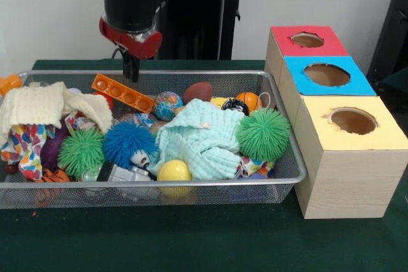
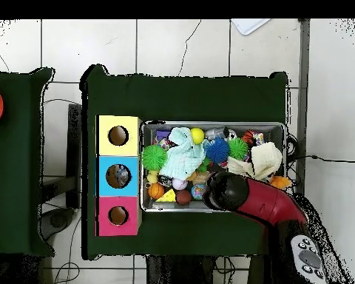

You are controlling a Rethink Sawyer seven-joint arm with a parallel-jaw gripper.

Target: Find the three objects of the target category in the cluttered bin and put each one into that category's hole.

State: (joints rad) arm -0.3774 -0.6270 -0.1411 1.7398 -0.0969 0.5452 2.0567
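Yellow ball [image 1: 174, 171] nearest cam in the full cluttered bin [image 1: 290, 151] on worktop left of boxes; my claw [image 1: 131, 68] hangs over back rim, empty, spread/closed can't tell; something already in the blue box.

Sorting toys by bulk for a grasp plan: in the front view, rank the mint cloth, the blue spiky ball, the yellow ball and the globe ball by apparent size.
1. mint cloth, largest.
2. blue spiky ball.
3. yellow ball and globe ball: these look alike; the yellow one lies nearer the camera, so I will not rank them.
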